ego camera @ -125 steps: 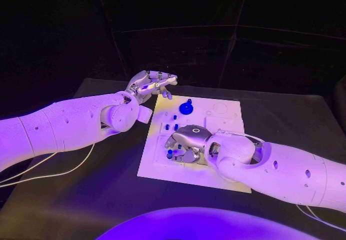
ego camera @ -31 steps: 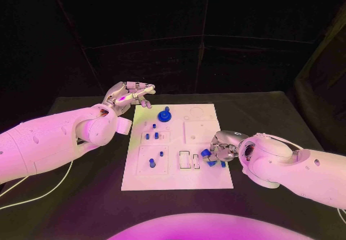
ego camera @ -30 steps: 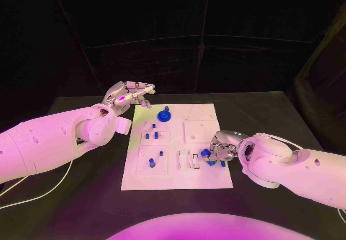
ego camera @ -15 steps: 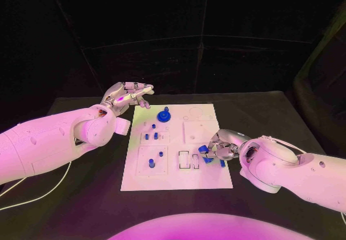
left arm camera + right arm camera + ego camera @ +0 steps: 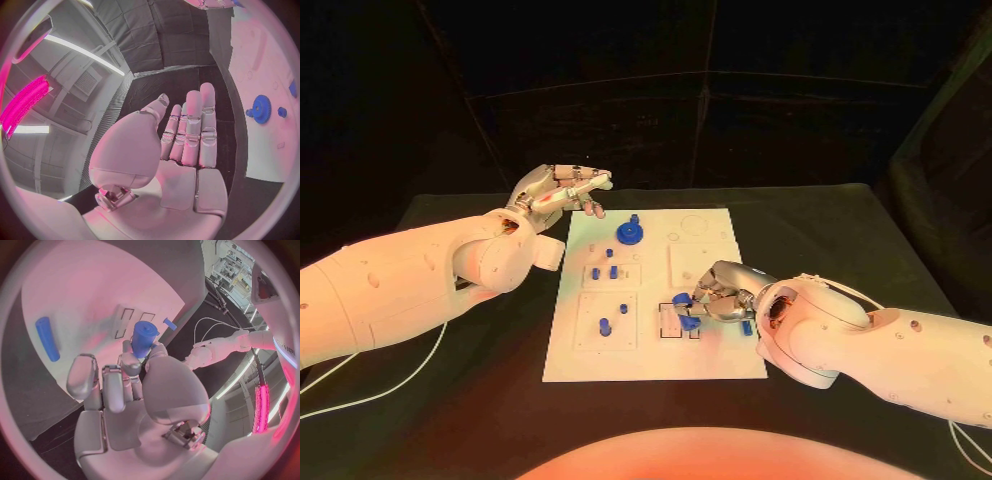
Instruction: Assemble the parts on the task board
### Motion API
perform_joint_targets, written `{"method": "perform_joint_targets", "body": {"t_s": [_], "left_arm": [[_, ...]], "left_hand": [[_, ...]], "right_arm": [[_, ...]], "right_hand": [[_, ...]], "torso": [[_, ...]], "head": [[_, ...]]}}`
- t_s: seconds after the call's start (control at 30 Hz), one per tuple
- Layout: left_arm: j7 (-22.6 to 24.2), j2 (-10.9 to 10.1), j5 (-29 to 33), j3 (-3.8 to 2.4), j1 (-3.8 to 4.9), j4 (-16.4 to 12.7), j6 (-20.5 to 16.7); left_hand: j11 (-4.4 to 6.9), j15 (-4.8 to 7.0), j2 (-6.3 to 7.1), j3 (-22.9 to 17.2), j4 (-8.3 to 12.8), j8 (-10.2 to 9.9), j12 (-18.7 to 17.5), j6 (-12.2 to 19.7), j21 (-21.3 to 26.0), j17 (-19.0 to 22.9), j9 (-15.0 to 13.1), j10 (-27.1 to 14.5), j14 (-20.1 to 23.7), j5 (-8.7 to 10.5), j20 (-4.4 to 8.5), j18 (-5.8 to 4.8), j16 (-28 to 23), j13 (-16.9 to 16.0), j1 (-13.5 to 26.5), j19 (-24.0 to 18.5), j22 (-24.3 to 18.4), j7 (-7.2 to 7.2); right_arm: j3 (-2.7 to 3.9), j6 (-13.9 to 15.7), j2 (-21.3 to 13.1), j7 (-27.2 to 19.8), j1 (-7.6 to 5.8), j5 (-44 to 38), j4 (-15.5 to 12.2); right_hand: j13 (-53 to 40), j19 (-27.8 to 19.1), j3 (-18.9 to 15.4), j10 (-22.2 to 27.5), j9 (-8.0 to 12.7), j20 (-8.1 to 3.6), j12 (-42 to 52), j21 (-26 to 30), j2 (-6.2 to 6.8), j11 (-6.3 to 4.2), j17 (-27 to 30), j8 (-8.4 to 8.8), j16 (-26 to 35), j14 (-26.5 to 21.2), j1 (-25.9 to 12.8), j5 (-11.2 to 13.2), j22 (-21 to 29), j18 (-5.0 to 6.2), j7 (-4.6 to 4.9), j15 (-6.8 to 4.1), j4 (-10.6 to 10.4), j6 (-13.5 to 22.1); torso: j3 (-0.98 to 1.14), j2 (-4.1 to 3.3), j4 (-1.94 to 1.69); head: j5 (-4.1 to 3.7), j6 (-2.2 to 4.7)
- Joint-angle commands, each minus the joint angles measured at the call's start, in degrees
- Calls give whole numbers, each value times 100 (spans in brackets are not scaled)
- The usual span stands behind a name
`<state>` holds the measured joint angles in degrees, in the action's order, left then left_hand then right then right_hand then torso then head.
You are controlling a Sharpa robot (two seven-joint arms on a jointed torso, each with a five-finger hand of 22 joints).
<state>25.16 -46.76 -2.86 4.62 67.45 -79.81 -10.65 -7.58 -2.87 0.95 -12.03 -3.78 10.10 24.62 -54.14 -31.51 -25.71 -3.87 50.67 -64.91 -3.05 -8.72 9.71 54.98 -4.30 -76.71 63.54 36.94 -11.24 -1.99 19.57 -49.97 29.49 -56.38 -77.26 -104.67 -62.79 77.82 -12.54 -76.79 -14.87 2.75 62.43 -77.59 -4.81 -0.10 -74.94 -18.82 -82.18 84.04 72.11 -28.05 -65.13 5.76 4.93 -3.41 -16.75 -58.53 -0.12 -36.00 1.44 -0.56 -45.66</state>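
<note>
Nearest to you, your right hand (image 5: 721, 296) sits over the near part of the white task board (image 5: 711, 360), low on its right half. It pinches a small blue cylinder (image 5: 143, 338) between the thumb and a finger; the other fingers lie alongside. In the head view that blue piece (image 5: 684, 300) appears right over the two small rectangular slots (image 5: 679, 322) outlined on the board. You cannot tell from these pictures whether the piece touches the board. The right wrist view also shows a long blue bar (image 5: 47, 338) lying flat on the board, well apart from the hand, and a small blue peg (image 5: 169, 323) near the board's edge beyond the slots.

Further along the board, on its left half, two blue pegs stand in the near square recess, and a few more blue pegs (image 5: 604, 271) stand in the recess beyond it. Further still, near the far end, a blue gear (image 5: 630, 233) sits on the board with a small post standing beside it; the left wrist view shows the same gear (image 5: 258, 108) flat on the white surface.

Farthest from you, your left hand (image 5: 560, 190) hovers above the black table (image 5: 848, 225) just off the board's far left corner. It holds nothing: its fingers (image 5: 195, 125) are stretched out straight, close side by side, with the thumb set apart.
</note>
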Motion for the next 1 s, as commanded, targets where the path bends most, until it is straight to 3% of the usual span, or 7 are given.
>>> {"method": "perform_joint_targets", "body": {"t_s": [0.03, 0.3, 0.57, 0.63, 0.73, 0.8, 1.0], "left_arm": [[19, 11, 16, -5, 7, -14, 73], [6, 17, 16, -5, 8, -12, 82], [-1, 31, 16, -5, 8, -2, 85], [-3, 33, 16, -5, 8, -2, 86], [-4, 33, 16, -5, 8, 0, 85], [2, 33, 16, -5, 8, 1, 76], [23, 32, 16, -5, 8, 2, 49]], "left_hand": [[2, 1, -7, 17, 7, 23, 33, 30, 22, 8, -3, -56, 30, -15, 4, 77, -21, 5, -45, 35, -9, 10], [1, 0, -3, 20, 11, 24, 36, 37, 26, 11, -2, -62, 33, -17, 5, 77, -21, 7, -51, 36, -13, 7], [-4, -2, 3, 27, 11, 21, 39, 52, 31, 16, 1, -74, 37, -17, 4, 76, -20, 10, -53, 36, -17, 0], [-4, -2, 3, 27, 11, 21, 39, 52, 31, 16, 1, -74, 37, -17, 4, 76, -20, 10, -53, 36, -17, 0], [-4, -2, 3, 27, 11, 21, 39, 52, 31, 16, 1, -74, 37, -17, 4, 76, -20, 10, -53, 36, -17, 0], [-4, -2, 3, 27, 11, 21, 39, 52, 31, 16, 1, -74, 37, -17, 4, 76, -20, 10, -53, 36, -17, 0], [-6, -3, 5, 30, 11, 20, 41, 61, 34, 18, 3, -80, 39, -17, 4, 76, -20, 12, -54, 36, -20, -4]], "right_arm": [[3, -312, 92, -3, -9, 153, 40], [3, -494, 265, 151, -9, 41, 129], [3, -381, 357, 232, -9, -121, 192], [3, -333, 368, 253, -9, -175, 212], [3, -276, 376, 284, -9, -273, 235], [3, -251, 378, 309, -9, -392, 243], [3, -255, 373, 355, -9, -743, 247]], "right_hand": [[10, 11, -57, -35, -14, -29, -34, -23, -4, -11, -52, 10, -38, 334, -78, 42, -2, -80, -74, -57, 0, -119], [70, 31, -166, -72, -71, -49, -146, -44, -65, -37, -117, 55, -70, 345, -268, 209, -46, -88, -104, -78, 4, -208], [113, 23, -269, -88, -123, -60, -245, -35, -82, -45, -111, 113, -62, 341, -371, 438, -35, -85, -113, -87, 7, -248], [160, 15, -342, -78, -154, -61, -324, -26, -90, -42, -102, 142, -54, 338, -449, 655, -23, -83, -113, -89, 13, -260], [300, -8, -524, -26, -194, -64, -512, 0, -63, -40, -79, 174, -37, 331, -694, 1432, 19, -75, -111, -86, 23, -269], [347, -45, -622, 2, -224, -59, -591, 41, -22, -36, -35, 187, -7, 320, -821, 1775, 88, -62, -108, -81, 7, -284], [495, -126, -689, 83, -264, -49, -797, 130, 71, -24, 48, 225, 52, 299, -899, 2021, 236, -33, -94, -70, 9, -267]], "torso": [[3, -2, 0], [7, -3, 11], [5, 0, 0], [4, -1, -2], [4, 3, 2], [4, 3, 5], [7, 2, 13]], "head": [[6, -1], [25, -21], [35, -21], [40, -23], [47, -24], [50, -25], [55, -24]]}}
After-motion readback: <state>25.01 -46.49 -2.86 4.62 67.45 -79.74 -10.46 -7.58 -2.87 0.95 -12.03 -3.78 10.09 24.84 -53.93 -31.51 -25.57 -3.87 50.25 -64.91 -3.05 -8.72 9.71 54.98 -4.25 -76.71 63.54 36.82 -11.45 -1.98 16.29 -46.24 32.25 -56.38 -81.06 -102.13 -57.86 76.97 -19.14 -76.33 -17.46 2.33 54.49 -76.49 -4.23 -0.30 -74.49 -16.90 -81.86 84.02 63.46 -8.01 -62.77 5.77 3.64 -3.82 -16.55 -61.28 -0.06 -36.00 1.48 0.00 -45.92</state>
